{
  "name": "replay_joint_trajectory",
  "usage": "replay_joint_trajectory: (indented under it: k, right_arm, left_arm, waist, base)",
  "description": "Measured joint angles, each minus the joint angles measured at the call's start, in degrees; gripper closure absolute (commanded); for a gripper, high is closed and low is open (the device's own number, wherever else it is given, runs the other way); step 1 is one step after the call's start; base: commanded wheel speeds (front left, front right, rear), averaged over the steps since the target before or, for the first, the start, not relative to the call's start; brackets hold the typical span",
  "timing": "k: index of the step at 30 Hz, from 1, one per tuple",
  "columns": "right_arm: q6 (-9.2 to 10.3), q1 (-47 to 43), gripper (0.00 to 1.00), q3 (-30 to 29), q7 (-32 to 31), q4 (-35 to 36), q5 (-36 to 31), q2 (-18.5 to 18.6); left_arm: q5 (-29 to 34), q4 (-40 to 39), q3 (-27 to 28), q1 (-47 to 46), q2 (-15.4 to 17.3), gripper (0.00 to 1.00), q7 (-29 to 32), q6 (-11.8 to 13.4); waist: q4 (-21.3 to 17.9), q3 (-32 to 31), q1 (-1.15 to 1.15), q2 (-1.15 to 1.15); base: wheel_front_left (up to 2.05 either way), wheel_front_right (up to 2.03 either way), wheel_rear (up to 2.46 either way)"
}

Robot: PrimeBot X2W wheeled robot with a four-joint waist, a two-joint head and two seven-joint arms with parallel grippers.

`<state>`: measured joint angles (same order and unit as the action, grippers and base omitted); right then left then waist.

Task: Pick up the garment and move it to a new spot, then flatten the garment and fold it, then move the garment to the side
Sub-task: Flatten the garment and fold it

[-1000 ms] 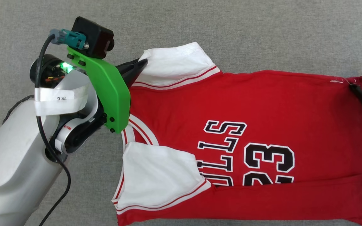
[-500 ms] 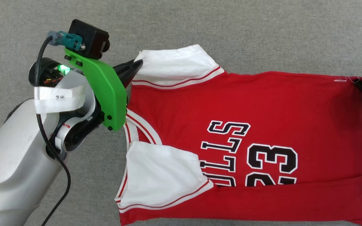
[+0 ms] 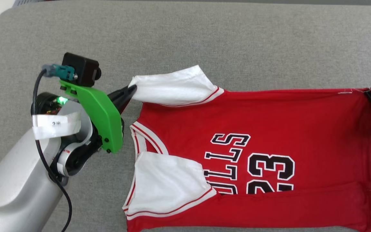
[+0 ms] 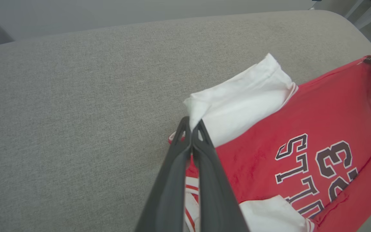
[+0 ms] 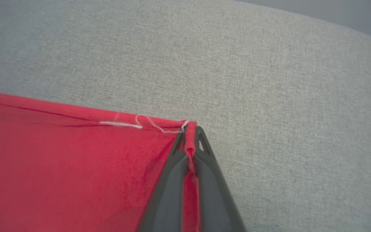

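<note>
Spanning both shut jaws, garment, seemingly taut

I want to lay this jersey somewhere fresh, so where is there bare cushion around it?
The widest bare patch is the grey cushion beyond the far edge of the garment. Its left side is crowded by the left pincer, shut on the white sleeve, and that arm. The right pincer pinches the hem corner.
</note>
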<state>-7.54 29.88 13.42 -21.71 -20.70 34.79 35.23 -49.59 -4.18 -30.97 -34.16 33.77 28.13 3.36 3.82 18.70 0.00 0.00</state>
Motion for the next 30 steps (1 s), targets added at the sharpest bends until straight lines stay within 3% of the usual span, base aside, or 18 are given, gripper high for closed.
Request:
replay_joint_trajectory:
  k: [8, 16, 21, 30]
  right_arm:
    - [0.00, -8.49, 1.00, -0.80, 4.59, 2.56, 4.76, 0.19]
    - [0.00, -19.66, 1.00, -2.37, 6.37, 8.34, 9.27, 2.33]
    - [0.00, -25.48, 1.00, -2.35, 5.45, 11.06, 11.49, 3.32]
    - [0.00, -30.09, 1.00, 0.55, 3.45, 12.11, 11.80, 6.17]
  left_arm:
    - [-0.74, -3.09, -0.08, 8.87, 0.49, 1.00, -2.47, 2.21]
    - [-2.38, -9.32, -0.42, 20.77, 2.05, 1.00, -4.46, 6.47]
    - [-2.83, -9.37, -3.04, 27.25, 2.10, 1.00, -4.80, 6.75]
    - [-2.91, -4.31, -5.97, 29.50, 0.47, 1.00, -5.92, 5.54]
  waist:
    - [0.16, -5.62, 0.00, 0.00]
    - [0.66, -9.19, 0.00, 0.00]
    - [1.17, -9.91, 0.00, 0.00]
    - [1.62, -9.92, 0.00, 0.00]
  base:
    - [0.00, 0.00, 0.00]
    - [0.00, 0.00, 0.00]
    - [0.00, 0.00, 0.00]
    - [0.00, 0.00, 0.00]
